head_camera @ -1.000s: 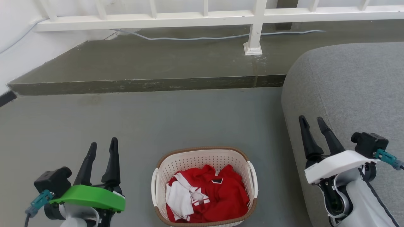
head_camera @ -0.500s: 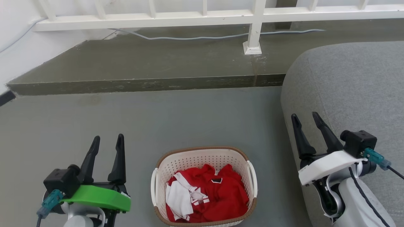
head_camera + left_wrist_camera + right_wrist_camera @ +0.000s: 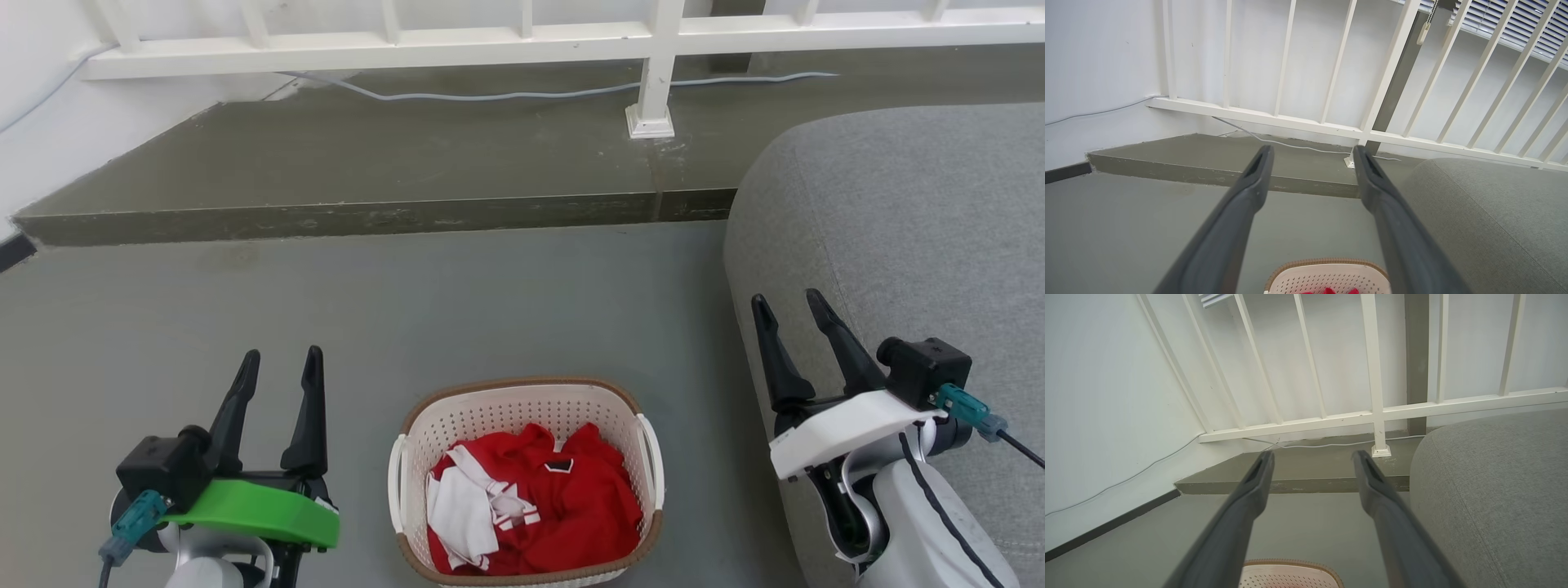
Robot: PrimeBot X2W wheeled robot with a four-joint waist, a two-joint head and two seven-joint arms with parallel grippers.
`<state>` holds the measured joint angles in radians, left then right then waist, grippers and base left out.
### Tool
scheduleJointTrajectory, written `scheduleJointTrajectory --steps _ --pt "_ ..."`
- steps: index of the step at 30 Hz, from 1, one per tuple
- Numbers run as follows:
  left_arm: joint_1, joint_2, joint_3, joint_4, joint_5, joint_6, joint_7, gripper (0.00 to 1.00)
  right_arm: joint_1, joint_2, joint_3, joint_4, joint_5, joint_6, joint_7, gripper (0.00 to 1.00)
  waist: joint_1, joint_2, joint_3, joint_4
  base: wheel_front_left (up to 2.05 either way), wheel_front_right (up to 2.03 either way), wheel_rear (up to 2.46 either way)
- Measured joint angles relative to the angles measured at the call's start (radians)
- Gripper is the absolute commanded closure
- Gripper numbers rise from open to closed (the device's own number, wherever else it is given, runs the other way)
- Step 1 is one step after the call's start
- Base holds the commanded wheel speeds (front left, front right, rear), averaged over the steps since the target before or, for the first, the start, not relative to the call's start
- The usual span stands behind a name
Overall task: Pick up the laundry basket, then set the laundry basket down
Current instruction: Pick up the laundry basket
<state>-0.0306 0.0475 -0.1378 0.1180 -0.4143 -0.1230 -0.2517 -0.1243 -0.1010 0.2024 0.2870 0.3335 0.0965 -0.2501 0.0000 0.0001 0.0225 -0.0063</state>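
Head view: one laundry basket (image 3: 522,412) sits on the floor, near centre, between the left gripper (image 3: 282,354) and right gripper (image 3: 788,297); both have fingers apart, empty, touching nothing. Step looks like pre-grasp, pickup not yet begun; next, each gripper likely needs to come inward and down onto one of the two side handles (image 3: 397,482). Count: one basket, two handles, two grippers, one heap of clothes (image 3: 571,506) inside.

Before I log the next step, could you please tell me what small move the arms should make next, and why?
Probably lower both grippers toward the side handles: the laundry basket sits on the floor between the left gripper and right gripper, both open, empty and apart from it.
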Motion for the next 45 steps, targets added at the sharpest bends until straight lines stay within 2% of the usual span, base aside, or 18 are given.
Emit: scheduleJointTrajectory --steps 18,31,45 --pt "-0.032 -0.002 -0.002 -0.011 0.0 -0.001 0.0 0.0 -0.02 0.008 -0.034 0.013 -0.009 0.009 0.0 0.0 0.0 0.0 0.072 -0.02 0.0 0.0 0.0" --pt "-0.117 -0.004 -0.044 0.007 0.004 -0.001 0.0 0.0 -0.098 0.007 -0.048 0.061 -0.019 0.017 0.0 0.0 0.0 0.0 0.206 -0.017 0.0 0.0 0.0" --pt "-0.234 -0.007 -0.094 0.171 -0.03 -0.001 0.0 0.0 -0.197 -0.004 -0.026 0.203 -0.018 0.019 0.0 0.0 0.0 0.0 0.373 0.0 0.0 0.0 0.0"
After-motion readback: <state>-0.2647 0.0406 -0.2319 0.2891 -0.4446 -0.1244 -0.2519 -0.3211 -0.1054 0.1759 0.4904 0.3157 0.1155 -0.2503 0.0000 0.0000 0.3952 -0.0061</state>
